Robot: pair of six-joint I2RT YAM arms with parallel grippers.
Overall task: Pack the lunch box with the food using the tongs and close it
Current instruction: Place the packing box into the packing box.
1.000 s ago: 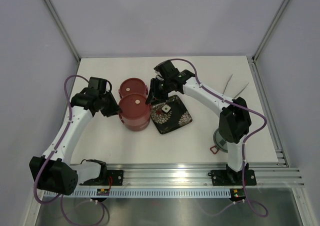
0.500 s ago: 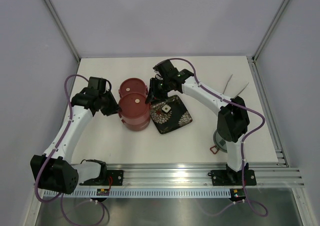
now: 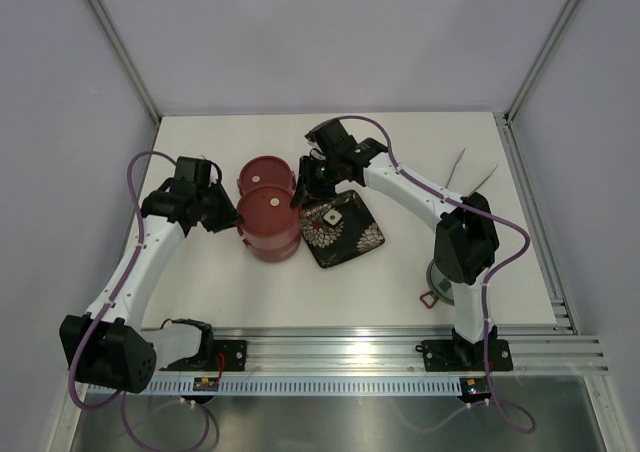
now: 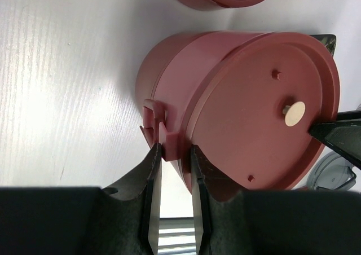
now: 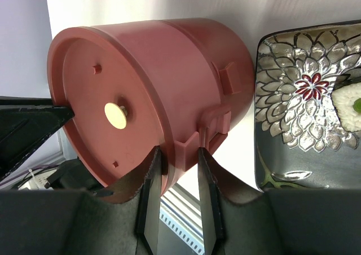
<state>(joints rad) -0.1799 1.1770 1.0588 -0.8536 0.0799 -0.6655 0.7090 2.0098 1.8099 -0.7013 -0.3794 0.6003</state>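
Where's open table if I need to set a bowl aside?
Bare table runs along the near edge, bordered by the stacked bowls, plate and grey lid. The far-left corner behind the single bowl is bare too. Crowded in the middle: left claw and right claw clamp the stack's side tabs.

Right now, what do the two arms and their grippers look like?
Both the left arm and right arm have white links with bulky black joints and black bases. A purple cable loops along each. The left gripper and right gripper are black, each with two flat, tapering fingers.
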